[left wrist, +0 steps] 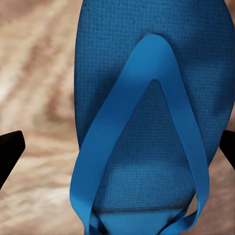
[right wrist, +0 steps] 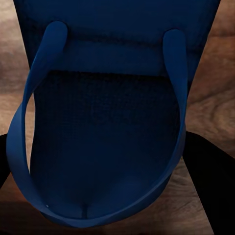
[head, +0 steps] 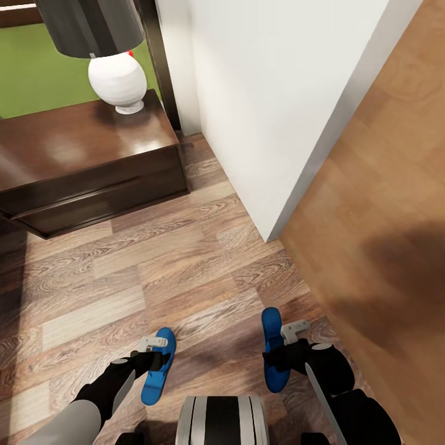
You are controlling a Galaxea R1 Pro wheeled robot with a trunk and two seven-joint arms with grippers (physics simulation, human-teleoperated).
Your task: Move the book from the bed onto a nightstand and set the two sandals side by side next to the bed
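Close to the robot's base, at about 7 o'clock in the head view, the left gripper [head: 150, 355] sits over one flat bright blue sandal [head: 158, 366]; its left wrist view shows that sandal's strap [left wrist: 142, 137] between two dark fingers [left wrist: 10, 149] set wide, so it looks open around the sole, though I cannot tell if they touch it. At about 5 o'clock the right gripper [head: 281, 352] is on the second flat blue sandal [head: 272, 349], and dark fingers [right wrist: 210, 186] flank the strapped front part in its own view; whether they pinch is unclear.

Both sandals are up off the brown wood-plank floor [head: 173, 272], well apart and roughly parallel. A good placement likely means bringing them together with toes level and soles flat.

Farther off, at 10 o'clock, stands the low dark brown glossy nightstand [head: 93, 167] carrying a white round lamp [head: 117, 79]. The pale slab [head: 272, 93] at 1 o'clock is a wall.
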